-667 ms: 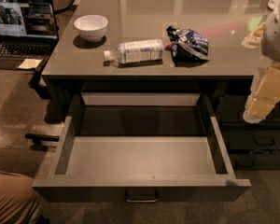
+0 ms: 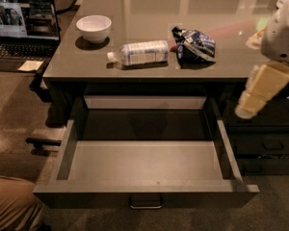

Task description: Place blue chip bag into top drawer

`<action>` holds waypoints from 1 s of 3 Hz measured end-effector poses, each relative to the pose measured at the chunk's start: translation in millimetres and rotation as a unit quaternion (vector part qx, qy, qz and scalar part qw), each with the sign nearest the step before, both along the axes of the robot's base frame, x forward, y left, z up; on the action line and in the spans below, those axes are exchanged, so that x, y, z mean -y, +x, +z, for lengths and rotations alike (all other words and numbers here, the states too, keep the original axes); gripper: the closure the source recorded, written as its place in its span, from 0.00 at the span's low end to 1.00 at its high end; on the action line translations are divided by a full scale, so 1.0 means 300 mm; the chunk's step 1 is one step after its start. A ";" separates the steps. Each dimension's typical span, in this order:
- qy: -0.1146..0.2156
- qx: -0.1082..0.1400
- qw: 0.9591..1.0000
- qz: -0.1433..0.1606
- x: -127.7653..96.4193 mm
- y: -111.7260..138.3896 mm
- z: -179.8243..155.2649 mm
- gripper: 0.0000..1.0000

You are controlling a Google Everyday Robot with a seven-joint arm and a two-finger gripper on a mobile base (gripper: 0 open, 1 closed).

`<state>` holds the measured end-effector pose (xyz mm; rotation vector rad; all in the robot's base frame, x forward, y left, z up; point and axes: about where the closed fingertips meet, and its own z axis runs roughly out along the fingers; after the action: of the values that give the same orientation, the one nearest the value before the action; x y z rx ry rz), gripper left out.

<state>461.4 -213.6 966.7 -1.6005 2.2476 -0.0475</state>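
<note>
Your gripper (image 2: 258, 91) edged left by the table (image 2: 149, 13), right side; it was open. Meanwhile the blue chip bag (image 2: 194, 45) stayed on it; top drawer (image 2: 192, 193) stood open.

**Dim, warm room with glare on a glossy tabletop**

Light falls from above. The tabletop (image 2: 149, 8) carries pale vertical streaks and small bright spots of reflected lamps. The bowl (image 2: 93, 28), water bottle (image 2: 139, 52) and blue chip bag (image 2: 195, 45) cast short dark shadows. The floor of the open top drawer (image 2: 144, 165) is evenly lit, and the recess behind it is dark. The gripper (image 2: 245, 109), at the right edge beside the drawer, is brightly lit. A laptop screen (image 2: 24, 18) glows at upper left.
</note>
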 end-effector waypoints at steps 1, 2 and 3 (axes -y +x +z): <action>0.054 0.015 0.996 -0.076 -0.008 0.127 -0.089 0.00; 0.096 0.051 0.982 -0.153 -0.014 0.242 -0.123 0.00; 0.130 0.090 0.964 -0.214 -0.016 0.350 -0.126 0.00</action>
<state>566.3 -208.9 929.0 -0.9214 2.3006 -0.0115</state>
